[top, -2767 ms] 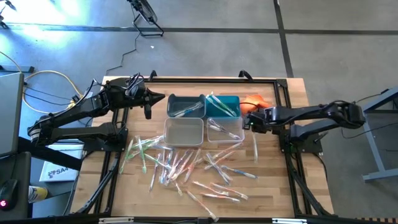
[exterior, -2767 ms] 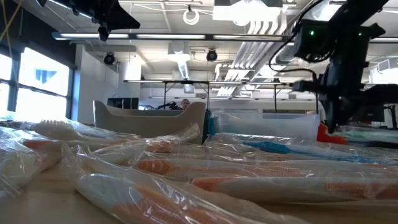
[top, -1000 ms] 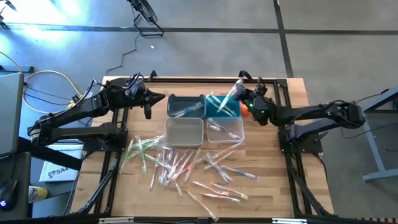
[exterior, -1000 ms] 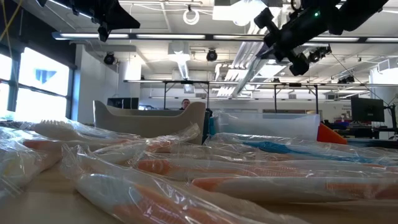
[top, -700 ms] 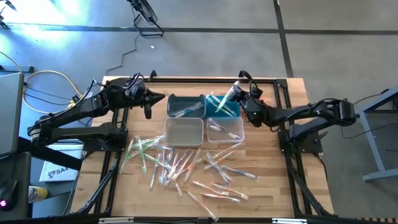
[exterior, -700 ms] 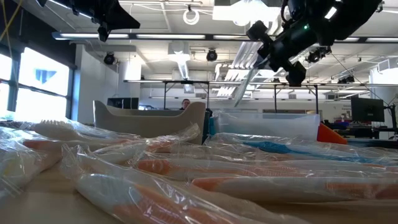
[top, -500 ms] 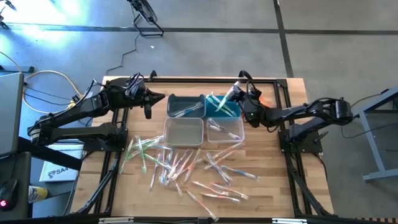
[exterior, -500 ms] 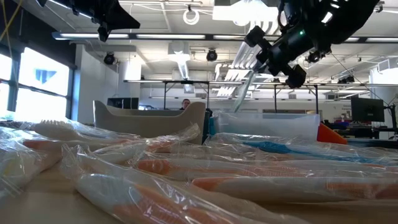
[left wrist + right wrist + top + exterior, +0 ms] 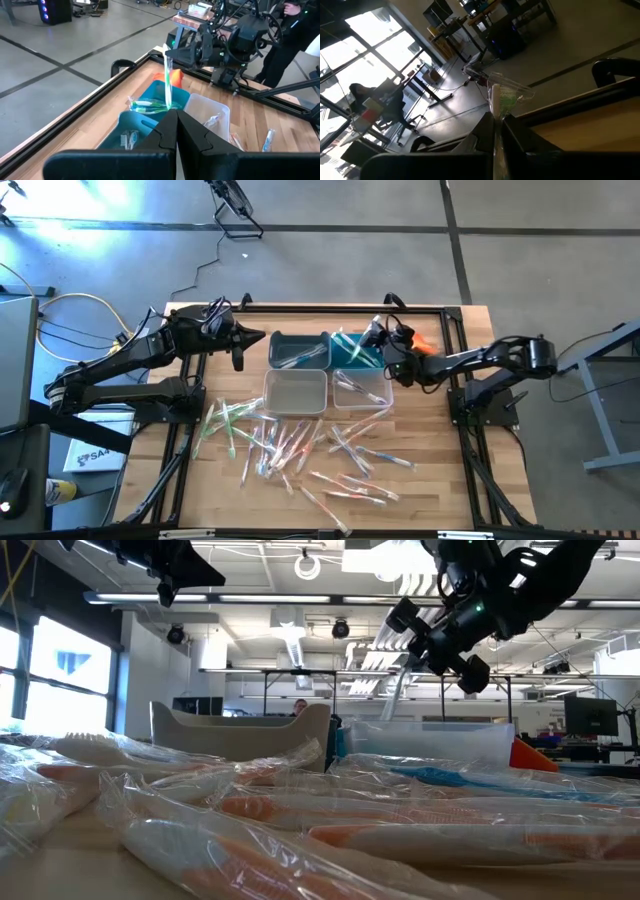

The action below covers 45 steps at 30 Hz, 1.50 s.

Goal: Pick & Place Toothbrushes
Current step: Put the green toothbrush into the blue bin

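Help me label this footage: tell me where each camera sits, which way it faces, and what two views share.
High view: above the table, looking straight down; both arms show.
Low view: at table height, looking level over wrapped toothbrushes; right gripper overhead.
Left wrist view: behind the shut left gripper, facing the bins.
Right wrist view: behind the right gripper, aimed at the room.
Shared: the green toothbrush held by the right gripper shows in both wrist views.

You won't find much to read here, honestly. The only lettering is on a white box (image 9: 88, 459) sitting on the floor by the left arm's base in the high view, and it's too small and cut off to make out. Nothing legible on the toothbrush wrappers or bins either
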Motion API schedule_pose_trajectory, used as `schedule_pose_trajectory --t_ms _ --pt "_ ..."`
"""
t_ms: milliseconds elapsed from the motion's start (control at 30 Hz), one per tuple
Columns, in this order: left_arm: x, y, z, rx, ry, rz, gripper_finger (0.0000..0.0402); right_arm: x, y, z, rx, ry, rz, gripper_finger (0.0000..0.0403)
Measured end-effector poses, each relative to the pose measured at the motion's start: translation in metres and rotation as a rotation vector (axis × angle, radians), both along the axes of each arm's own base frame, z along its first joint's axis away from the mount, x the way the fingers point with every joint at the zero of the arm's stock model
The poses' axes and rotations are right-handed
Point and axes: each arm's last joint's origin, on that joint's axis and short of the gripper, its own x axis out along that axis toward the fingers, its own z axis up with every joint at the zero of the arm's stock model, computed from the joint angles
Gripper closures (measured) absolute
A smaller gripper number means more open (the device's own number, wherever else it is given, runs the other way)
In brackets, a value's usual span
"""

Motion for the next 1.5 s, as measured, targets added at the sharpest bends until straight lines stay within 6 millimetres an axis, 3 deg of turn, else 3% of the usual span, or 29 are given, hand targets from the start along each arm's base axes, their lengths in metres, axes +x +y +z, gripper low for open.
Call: schedule_pose_trajectory --t_ms 400,967,1500 --pt "0.0 0.0 0.0 -0.001 0.0 -0.004 0.0402 -0.001 0.001 -0.006 0.009 0.095 0.026 0.0385" --pt "0.0 0.0 0.0 -0.001 0.0 -0.004 0.0402 0.001 0.002 -0.007 0.019 0.147 0.144 0.0239" --pt "0.0 0.0 0.0 -0.001 0.001 -0.002 0.0402 0.007 0.005 0.004 -0.106 0.238 0.358 0.0239"
